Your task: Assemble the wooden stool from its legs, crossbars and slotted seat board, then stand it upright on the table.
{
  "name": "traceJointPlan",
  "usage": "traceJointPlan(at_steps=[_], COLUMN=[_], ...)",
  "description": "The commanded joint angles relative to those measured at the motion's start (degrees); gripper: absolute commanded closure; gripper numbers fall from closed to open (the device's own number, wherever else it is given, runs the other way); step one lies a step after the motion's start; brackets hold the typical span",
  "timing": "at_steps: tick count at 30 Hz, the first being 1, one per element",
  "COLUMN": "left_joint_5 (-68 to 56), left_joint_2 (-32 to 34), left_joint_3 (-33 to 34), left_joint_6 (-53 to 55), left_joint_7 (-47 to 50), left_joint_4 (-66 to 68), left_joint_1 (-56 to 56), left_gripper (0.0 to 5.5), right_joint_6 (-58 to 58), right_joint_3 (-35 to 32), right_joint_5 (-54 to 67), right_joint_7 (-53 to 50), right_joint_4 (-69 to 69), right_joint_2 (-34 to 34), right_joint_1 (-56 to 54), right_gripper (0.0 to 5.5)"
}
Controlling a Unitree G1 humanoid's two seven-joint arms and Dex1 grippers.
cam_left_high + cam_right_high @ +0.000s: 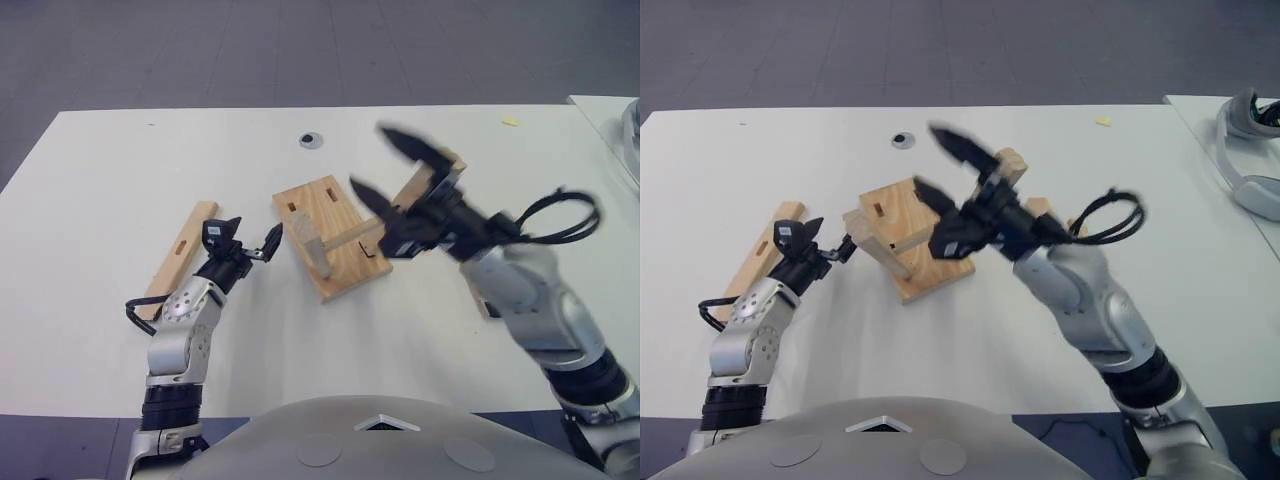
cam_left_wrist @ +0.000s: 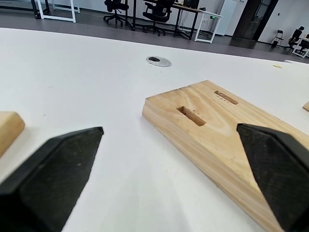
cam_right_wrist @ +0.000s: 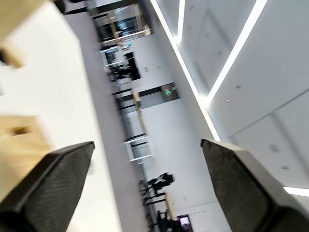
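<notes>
Partly built, I judge: two legs, joined by a crossbar, stand on the seat board, a slotted leg lies loose; left gripper and right gripper gape wide, empty.

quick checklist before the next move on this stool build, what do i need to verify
1. Left claw open and empty: ok.
2. Right claw open and empty: ok; it is raised above the table.
3. Seat board in front of the left claw, slots showing: ok; it lies close to the fingertips, not touching them.
4. Loose leg free to pick up: ok; it lies flat beside the left arm, apart from the board.
5. Wooden pieces standing on the board fully seated in slots: cannot tell.
6. Stool assembled and upright: not ok.
</notes>
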Motion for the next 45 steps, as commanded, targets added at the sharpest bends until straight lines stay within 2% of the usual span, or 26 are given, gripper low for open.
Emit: traceJointPlan(at_steps=[1, 7, 14, 22, 25, 28, 30, 32, 39, 45], left_joint_5=[-0.3, 0.3, 1.3, 1.9, 1.8, 1.7, 0.3, -1.8, -0.5, -0.4], left_joint_2=[0.8, 0.4, 0.0, 0.4, 0.4, 0.7, 0.3, -0.4, -0.7, -1.3], left_joint_3=[-1.1, -1.8, -1.4, -1.0, -1.2, -1.3, -0.3, 0.9, -0.4, 0.0], left_joint_6=[0.6, -0.1, -1.9, -3.8, -3.7, -3.2, -2.1, -0.7, -1.8, -2.7], left_joint_7=[-1.9, -2.3, -1.4, -1.6, -1.9, -2.3, -1.7, -1.1, -1.0, -0.7], left_joint_4=[0.3, 0.7, 4.9, 6.8, 6.4, 6.2, 5.1, 3.9, 4.6, 5.3], left_joint_1=[0.4, 1.2, -0.8, -2.7, -2.3, -2.6, -2.7, -3.7, -3.4, -4.0], left_gripper=[0.39, 0.39, 0.39, 0.39, 0.39, 0.39, 0.39, 0.39, 0.39, 0.39], right_joint_6=[5.0, 8.2, 15.3, 10.4, 6.6, 6.3, 6.5, 8.4, 8.6, 12.7], right_joint_3=[3.2, -0.4, -7.2, -12.7, -8.8, 0.1, 1.1, -0.7, -4.7, -12.9], right_joint_5=[0.4, 2.5, 6.7, -0.4, -3.6, -4.8, -3.3, -1.2, 0.6, 7.1], right_joint_7=[8.1, 8.0, 6.8, 0.0, -0.6, 2.6, 3.2, 3.2, 2.1, 1.6], right_joint_4=[6.2, 4.4, 1.9, 0.5, 2.3, 16.4, 20.8, 18.9, 14.5, 7.8], right_joint_2=[0.1, 3.3, 10.4, 9.9, 8.9, 7.1, 7.0, 8.1, 9.2, 14.0], right_joint_1=[4.0, 0.9, -7.2, -22.1, -16.3, -1.0, 3.7, 4.1, -3.6, -18.9], right_gripper=[1.38, 1.38, 1.38, 1.38, 1.38, 1.38, 1.38, 1.38, 1.38, 1.38])
